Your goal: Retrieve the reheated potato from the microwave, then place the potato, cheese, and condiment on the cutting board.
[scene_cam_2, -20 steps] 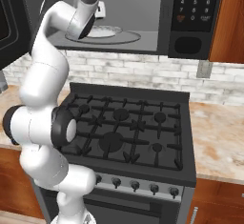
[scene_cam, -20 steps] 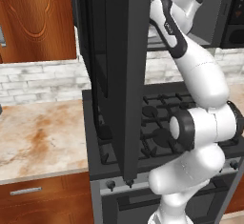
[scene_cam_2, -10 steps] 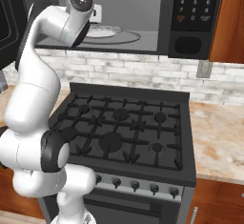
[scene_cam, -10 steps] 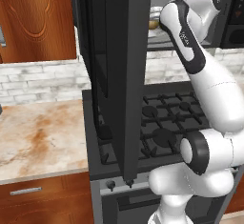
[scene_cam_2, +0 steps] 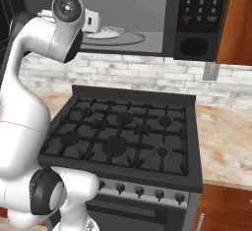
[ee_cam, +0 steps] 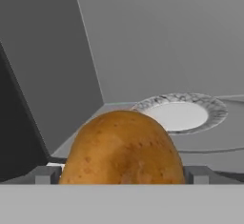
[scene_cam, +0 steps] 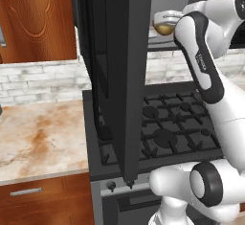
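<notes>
Grey microwave (scene_cam_2: 162,18) interior up top, door (scene_cam: 119,75) swung wide open over the stove (scene_cam_2: 128,136). Potato (ee_cam: 123,147) held right up close between the 2 fingers (ee_cam: 46,174), which stand spread wide on either side. Patterned plate (ee_cam: 178,113) lying just behind on the glass turntable (scene_cam_2: 115,39). Gripper (ee_cam: 123,175) just in front of the microwave, arm (scene_cam: 203,61) bent over the burners. Marble counter (scene_cam: 38,133) off to the left.

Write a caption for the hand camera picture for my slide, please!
Potato held between the gripper fingertips just in front of the grey microwave, plate behind.
</notes>
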Tool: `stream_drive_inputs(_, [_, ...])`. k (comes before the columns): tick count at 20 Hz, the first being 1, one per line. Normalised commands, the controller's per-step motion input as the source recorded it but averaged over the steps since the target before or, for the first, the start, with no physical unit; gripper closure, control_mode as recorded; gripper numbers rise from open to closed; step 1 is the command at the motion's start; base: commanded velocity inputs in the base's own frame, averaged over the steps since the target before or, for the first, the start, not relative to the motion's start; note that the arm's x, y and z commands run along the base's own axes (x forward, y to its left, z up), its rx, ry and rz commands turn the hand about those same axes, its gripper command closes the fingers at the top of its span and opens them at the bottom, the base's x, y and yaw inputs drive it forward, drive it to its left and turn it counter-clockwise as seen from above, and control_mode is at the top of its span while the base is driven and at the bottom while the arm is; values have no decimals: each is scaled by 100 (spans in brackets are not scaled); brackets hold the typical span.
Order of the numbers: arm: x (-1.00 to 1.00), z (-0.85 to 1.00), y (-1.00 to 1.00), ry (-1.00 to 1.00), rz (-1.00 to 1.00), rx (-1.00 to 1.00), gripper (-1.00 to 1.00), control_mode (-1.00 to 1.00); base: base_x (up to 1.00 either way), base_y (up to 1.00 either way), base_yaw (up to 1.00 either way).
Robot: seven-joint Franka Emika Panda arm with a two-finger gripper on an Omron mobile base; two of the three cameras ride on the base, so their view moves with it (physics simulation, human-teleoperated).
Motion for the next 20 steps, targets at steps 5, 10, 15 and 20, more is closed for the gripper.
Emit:
stream_drive_inputs(5, [-72,0,-18,1,-10,0,100,-100,0,0,0])
stream_drive_inputs(10, [-67,-1,-13,3,-13,0,100,-100,0,0,0])
stream_drive_inputs(15, [-66,-14,-14,6,-16,0,100,-100,0,0,0])
stream_drive_inputs(20, [-50,-41,-9,12,-7,0,100,-100,0,0,0])
